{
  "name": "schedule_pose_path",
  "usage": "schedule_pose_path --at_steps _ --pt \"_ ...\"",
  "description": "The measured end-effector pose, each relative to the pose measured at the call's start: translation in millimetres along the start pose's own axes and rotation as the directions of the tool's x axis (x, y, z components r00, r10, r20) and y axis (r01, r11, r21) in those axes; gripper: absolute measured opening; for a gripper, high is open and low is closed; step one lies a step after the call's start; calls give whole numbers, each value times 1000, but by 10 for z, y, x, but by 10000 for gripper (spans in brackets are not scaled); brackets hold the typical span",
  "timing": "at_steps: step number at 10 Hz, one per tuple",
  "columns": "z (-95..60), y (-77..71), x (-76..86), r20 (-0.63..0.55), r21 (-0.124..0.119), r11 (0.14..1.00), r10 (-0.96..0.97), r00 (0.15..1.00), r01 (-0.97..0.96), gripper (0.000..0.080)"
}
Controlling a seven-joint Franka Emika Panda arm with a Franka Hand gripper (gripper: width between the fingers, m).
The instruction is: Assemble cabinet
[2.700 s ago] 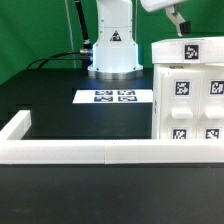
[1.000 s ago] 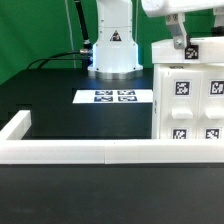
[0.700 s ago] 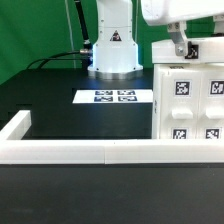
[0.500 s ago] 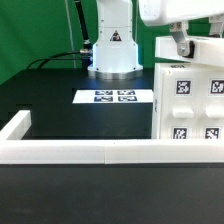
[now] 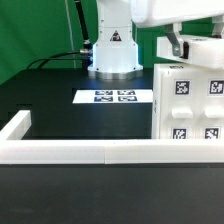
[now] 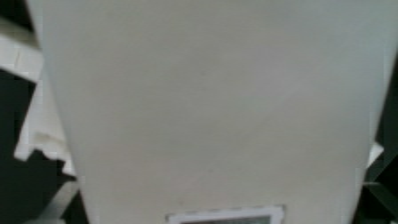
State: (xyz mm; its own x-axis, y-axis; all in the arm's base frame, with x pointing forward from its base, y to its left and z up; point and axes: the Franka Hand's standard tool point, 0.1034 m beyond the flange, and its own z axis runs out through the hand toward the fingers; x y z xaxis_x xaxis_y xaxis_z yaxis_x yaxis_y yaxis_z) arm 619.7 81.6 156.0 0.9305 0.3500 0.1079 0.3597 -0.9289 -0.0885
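At the exterior view's left, the long low white border rail (image 5: 60,150) is lying along the near side of the black bench (image 5: 50,105). The thin flat white marker board (image 5: 113,97) is lying mid-bench in front of the arm's white base (image 5: 112,50). Both are lying well apart from the work, so the arm is getting free room on that side.

At the exterior view's right, the white boxy cabinet (image 5: 190,115) of tagged panels is standing on the bench just behind the rail. Whether it is touching the rail cannot be told. The upper white box part (image 5: 200,48) is sitting over the cabinet, its edge set slightly in from the body's edge below.

The tool (image 5: 180,47) is reaching down from above and, partly closed, is clamping that part. One dark finger (image 5: 175,46) is pressing on the face toward the exterior view's left, and the other finger is hiding behind the part. In the wrist view the part's plain white face (image 6: 214,110) is filling nearly the whole picture, with a tag (image 6: 222,217) showing at one edge. The fingers are showing at the lower corners there.

The step in hand is probably handling this top part relative to the body. To do it well, the arm should be:
- holding the part level and moving it straight, not dragging it sideways, so the body is not tipping or sliding;
- squaring the part's edges to the body;
- watching for slip on the smooth panel.
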Motion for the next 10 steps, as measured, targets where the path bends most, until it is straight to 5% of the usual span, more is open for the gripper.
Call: schedule_pose_path --at_steps 4,7,10 --pt "11 6 -11 -57 -2 925 379 924 -379 556" --pt "11 23 8 -81 22 815 579 812 -579 556" --pt "20 19 27 -90 74 611 791 605 -788 556"
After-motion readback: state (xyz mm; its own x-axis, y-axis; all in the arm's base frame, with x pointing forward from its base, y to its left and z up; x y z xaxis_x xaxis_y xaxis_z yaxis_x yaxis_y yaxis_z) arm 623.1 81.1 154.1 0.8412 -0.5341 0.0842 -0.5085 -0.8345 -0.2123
